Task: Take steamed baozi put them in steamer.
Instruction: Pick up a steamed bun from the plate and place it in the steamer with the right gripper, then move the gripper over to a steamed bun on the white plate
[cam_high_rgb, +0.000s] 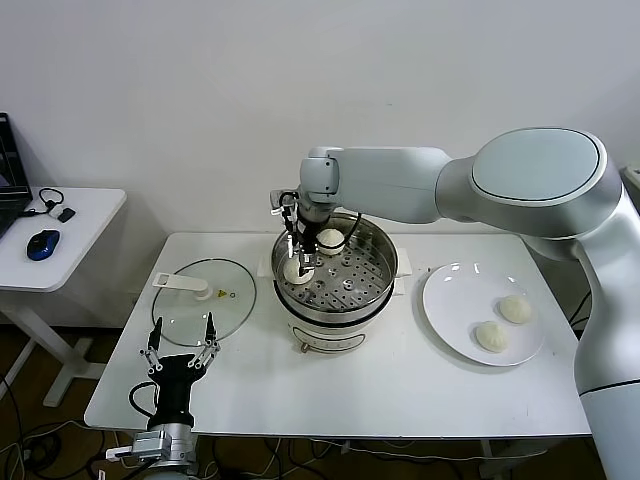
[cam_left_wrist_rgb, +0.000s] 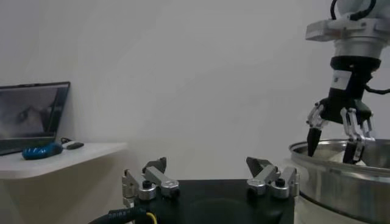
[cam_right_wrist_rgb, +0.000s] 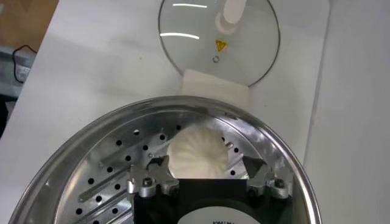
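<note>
The steamer stands at the middle of the table, shiny steel with a perforated tray. My right gripper hangs over its left side, open, fingers spread on either side of a baozi that lies on the tray. In the right wrist view that pleated baozi sits between the spread fingers of the right gripper, with small gaps at both sides. A second baozi rests at the back of the tray. Two more baozi lie on the white plate. My left gripper is parked open at the table's front left.
A flat glass lid lies left of the steamer, just beyond the left gripper. A small side table with a blue mouse stands farther left. The plate takes up the table's right side.
</note>
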